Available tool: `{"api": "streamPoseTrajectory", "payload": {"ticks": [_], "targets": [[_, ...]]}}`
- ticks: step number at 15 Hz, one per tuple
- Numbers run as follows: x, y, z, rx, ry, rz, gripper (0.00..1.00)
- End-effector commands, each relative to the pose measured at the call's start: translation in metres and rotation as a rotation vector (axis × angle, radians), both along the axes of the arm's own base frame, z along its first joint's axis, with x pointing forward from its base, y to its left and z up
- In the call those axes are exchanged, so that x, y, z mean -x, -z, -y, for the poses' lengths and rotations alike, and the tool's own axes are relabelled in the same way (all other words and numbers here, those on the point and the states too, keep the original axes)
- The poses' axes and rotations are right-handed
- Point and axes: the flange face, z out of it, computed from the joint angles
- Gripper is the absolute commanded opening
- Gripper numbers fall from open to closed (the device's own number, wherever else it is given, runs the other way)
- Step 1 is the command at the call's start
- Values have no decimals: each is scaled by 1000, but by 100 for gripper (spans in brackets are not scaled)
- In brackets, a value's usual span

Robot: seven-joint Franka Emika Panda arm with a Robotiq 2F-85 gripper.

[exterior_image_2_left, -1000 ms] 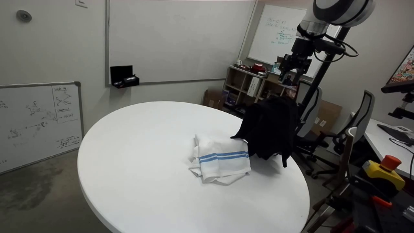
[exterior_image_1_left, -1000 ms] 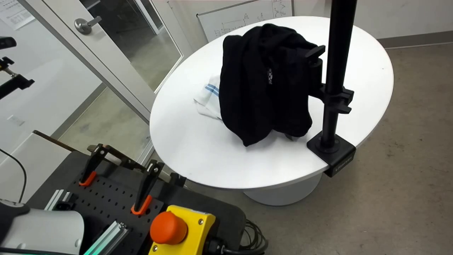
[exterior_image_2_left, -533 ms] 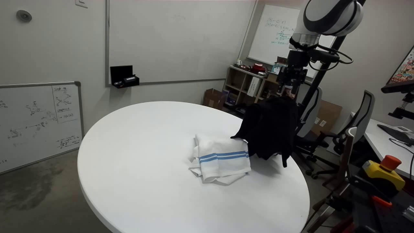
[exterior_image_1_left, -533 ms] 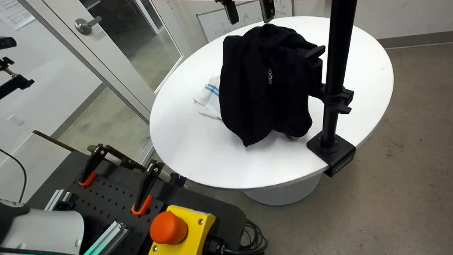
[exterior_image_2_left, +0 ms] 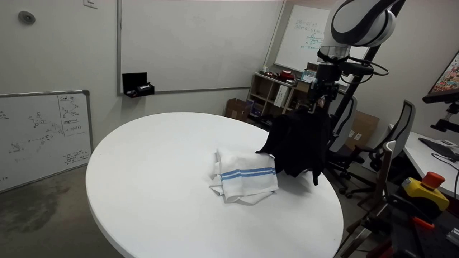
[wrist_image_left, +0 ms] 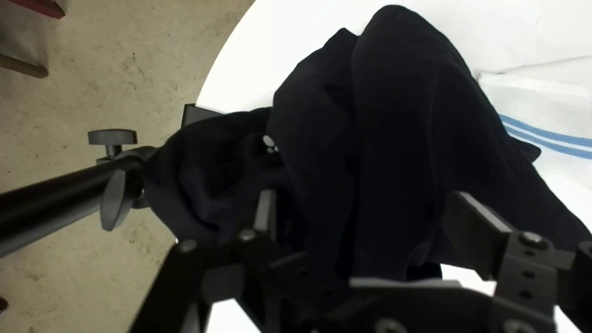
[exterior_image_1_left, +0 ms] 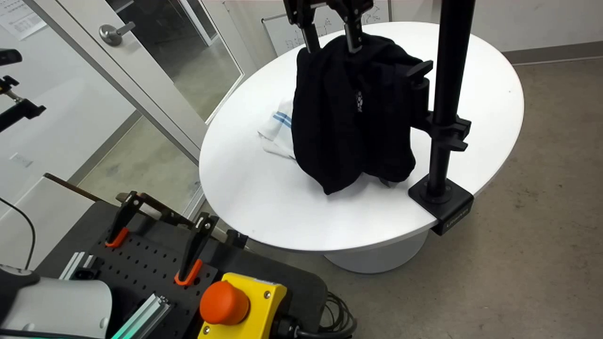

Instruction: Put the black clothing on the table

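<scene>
In an exterior view, I hold my gripper spread at twelve o'clock of the black clothing, white cloth at nine.

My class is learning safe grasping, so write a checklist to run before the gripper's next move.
1. Gripper open: ok, its fingers stand apart.
2. Black clothing across the finger gap: ok in the wrist view.
3. Fingers deep enough to grip: cannot tell; dark cloth hides the contact.
4. Clothing free of the black pole: cannot tell; they overlap in the wrist view.
5. White towel outside the finger gap: ok, off to one side.
6. Clothing gripped for lifting: not ok; fingers unclosed.
</scene>
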Motion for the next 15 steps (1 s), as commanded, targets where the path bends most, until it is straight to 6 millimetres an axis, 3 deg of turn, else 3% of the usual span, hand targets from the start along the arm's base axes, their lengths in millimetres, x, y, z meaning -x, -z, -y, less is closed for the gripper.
{"api": "streamPoseTrajectory", "payload": {"ticks": [1,2,10,11,15], "targets": [[-7,0,1,8,-12,-24,79],[-7,0,1,8,-15,-24,65],[-6,0,1,5,-25,-26,5],[-6,0,1,5,-26,-26,0],[-4,-1,2,2,-24,-23,1]]}}
